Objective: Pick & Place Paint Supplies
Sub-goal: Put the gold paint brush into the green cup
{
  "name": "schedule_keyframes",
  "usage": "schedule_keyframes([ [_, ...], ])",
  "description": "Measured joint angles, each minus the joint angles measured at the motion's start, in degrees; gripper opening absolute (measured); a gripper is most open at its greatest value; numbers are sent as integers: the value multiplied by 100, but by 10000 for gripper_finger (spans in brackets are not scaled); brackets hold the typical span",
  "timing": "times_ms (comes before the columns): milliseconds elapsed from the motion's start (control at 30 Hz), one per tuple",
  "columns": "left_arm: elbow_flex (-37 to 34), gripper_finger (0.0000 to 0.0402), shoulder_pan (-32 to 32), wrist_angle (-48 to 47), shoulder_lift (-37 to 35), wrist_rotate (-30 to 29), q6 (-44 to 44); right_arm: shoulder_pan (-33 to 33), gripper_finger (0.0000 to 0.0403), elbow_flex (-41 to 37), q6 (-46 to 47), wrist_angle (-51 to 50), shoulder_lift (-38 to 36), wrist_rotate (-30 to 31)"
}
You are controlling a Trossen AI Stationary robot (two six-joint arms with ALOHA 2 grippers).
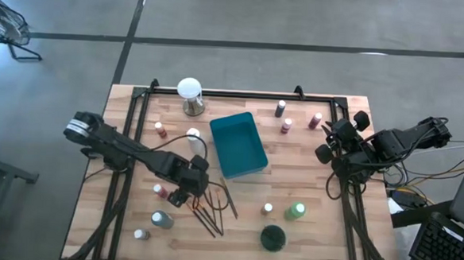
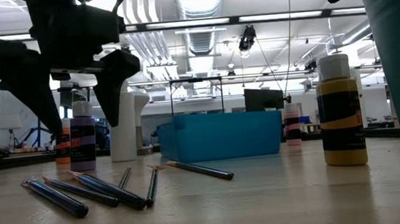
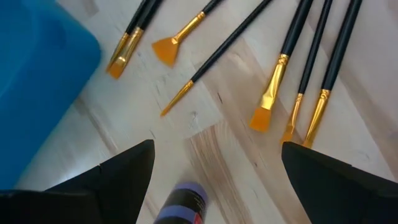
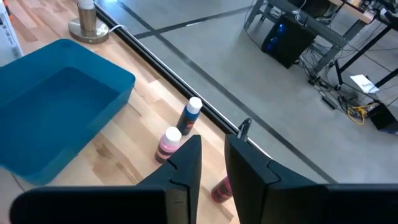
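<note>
Purple bottle (image 3: 181,204) between spread left fingers (image 3: 115,180) — seemingly untouched

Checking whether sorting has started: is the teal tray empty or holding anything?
Empty. The teal tray shows only its bare blue floor in the high view and right wrist view.

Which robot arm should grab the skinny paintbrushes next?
Probably the left. The left gripper hangs open right beside the dark-handled, orange-bristled paintbrushes on the pale wooden table. The right gripper waits at the table's far right edge, away from them.
</note>
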Motion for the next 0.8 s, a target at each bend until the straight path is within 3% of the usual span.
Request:
schedule_keyframes([
  [800, -44, 355, -281, 444, 678, -59, 188, 0, 105, -31, -20, -2, 0, 0],
])
